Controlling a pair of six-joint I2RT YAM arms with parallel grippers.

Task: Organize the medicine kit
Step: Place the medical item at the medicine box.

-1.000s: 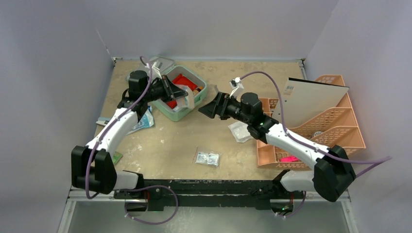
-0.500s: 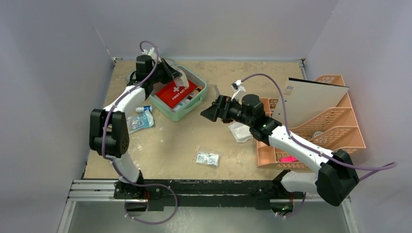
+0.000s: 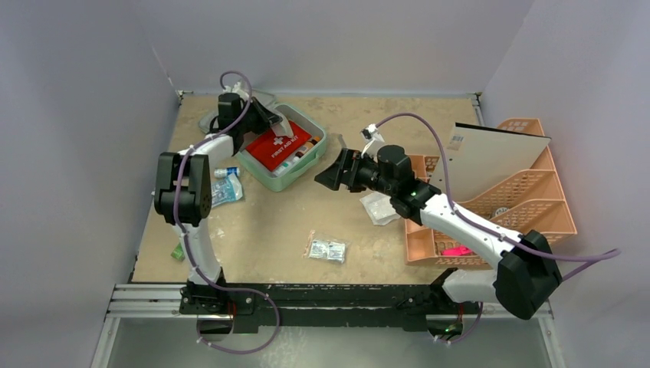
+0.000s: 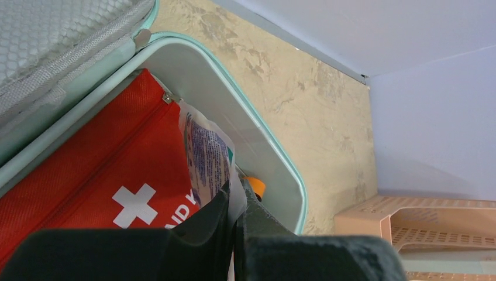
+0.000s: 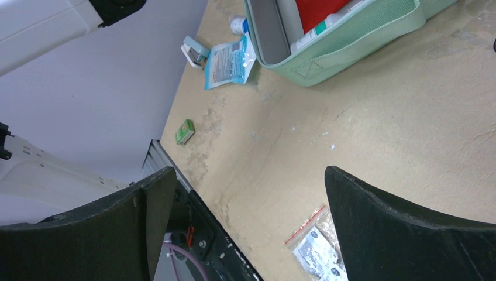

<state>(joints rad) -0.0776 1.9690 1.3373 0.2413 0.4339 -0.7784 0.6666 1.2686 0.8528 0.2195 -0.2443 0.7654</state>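
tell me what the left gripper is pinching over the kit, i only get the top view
Observer: The left gripper is shut on a white printed sachet; its free end lies over the zip edge of the red pouch inside the medicine kit.
Operator: anything tucked behind that sachet
Observer: Yes, an orange-capped item peeks out just past it, by the kit's far wall.
Operator: is the right gripper carrying something
Observer: No. The right gripper is wide open with nothing between its fingers, only the table and a clear red-sealed sachet below.
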